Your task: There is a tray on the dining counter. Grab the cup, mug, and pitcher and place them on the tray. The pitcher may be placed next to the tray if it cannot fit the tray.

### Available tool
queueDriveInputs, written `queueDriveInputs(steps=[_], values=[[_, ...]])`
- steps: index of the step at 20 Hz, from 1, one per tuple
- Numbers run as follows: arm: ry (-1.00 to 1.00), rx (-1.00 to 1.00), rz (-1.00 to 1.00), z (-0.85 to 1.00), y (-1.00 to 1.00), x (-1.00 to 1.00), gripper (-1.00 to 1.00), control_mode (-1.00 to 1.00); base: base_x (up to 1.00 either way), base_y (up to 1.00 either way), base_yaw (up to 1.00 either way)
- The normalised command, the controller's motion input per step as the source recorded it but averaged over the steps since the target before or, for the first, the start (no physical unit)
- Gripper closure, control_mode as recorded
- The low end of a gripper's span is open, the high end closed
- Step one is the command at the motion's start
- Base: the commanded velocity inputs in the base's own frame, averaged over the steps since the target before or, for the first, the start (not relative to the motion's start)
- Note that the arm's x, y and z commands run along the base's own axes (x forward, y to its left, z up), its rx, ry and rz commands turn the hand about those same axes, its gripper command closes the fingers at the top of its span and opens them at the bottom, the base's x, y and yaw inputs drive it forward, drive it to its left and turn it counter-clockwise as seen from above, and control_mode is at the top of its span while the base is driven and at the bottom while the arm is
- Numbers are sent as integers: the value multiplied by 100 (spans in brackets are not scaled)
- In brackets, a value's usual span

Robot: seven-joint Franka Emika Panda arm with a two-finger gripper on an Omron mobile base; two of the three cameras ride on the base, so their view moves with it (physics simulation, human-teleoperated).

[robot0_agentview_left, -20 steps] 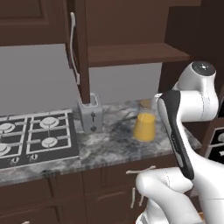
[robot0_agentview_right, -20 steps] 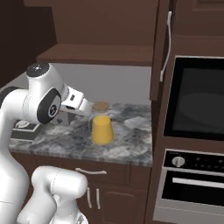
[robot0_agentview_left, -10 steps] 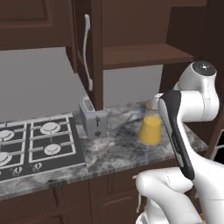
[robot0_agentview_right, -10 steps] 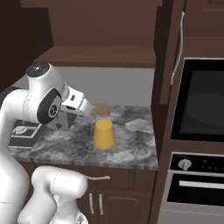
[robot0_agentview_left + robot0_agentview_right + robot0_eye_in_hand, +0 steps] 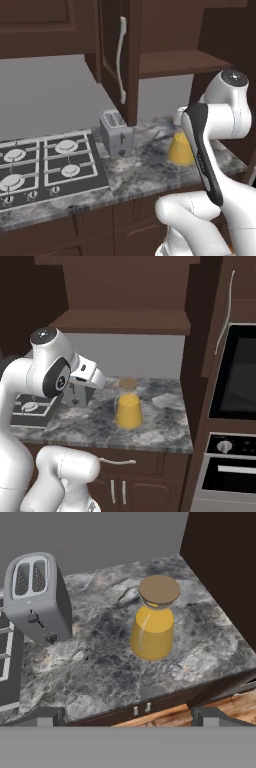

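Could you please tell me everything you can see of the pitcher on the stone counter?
The pitcher stands upright on the grey marbled counter, right of the toaster and apart from it. Its tapered body looks orange-yellow, widest at the base, with a short clear neck and a round tan cork-like lid. Nothing touches it but the counter; the open gripper is well short of it.

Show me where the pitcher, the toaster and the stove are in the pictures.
pitcher (image 5: 152, 634): hand view, on its orange body.
toaster (image 5: 37, 602): hand view, on its grey side below the slots.
stove (image 5: 47, 167): left base view, between the burners.
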Motion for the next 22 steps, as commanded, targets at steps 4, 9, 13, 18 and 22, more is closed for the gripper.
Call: queueDriveInputs(steps=[4,9,13,18,22], values=[[0,0,0,0,0,0,-100,100,42,40,0],[0,0,0,0,0,0,-100,100,42,37,0],[0,0,0,0,0,0,-100,100,15,1,-4],[0,0,-8,-26,-2,3,-100,-100,5,0,-3],[0,0,-19,-54,-19,1,-100,-100,0,0,0]])
